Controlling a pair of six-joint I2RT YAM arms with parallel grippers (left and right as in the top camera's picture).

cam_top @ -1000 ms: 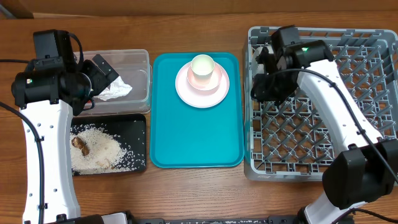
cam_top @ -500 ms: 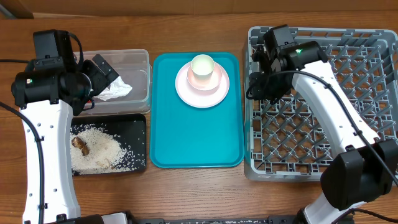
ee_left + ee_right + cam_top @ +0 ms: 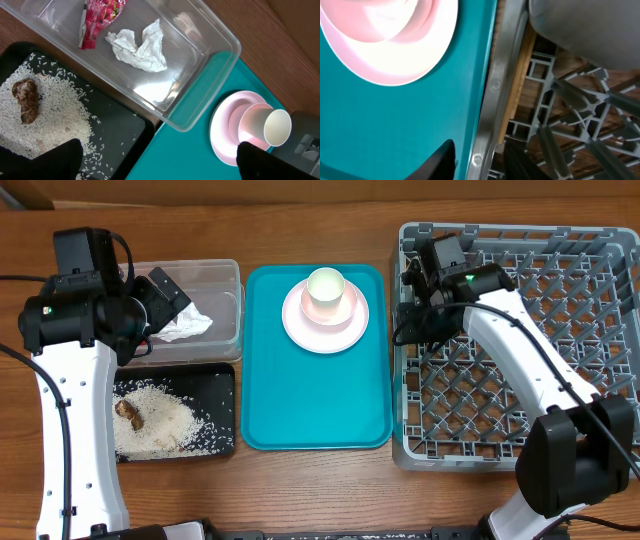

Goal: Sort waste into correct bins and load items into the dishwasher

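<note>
Right tool [image 3: 479,162] part-spread, empty, at left rim, grey lattice dish rack [image 3: 500,410]; left tool [image 3: 160,167] spread wide. Dish-loading step; next: reach left, pinch small pale cup [image 3: 325,285].

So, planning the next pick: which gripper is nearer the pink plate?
Right. The right gripper is at the dish rack wall beside the plate and its teal tray; the left gripper is over the clear tub.

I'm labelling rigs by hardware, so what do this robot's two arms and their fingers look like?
Both the left arm and the right arm have white tubular links joined by bulky black joint housings, with thin black cables running alongside. A small green light glows on the right arm. The fingers are plain matte black.
</note>
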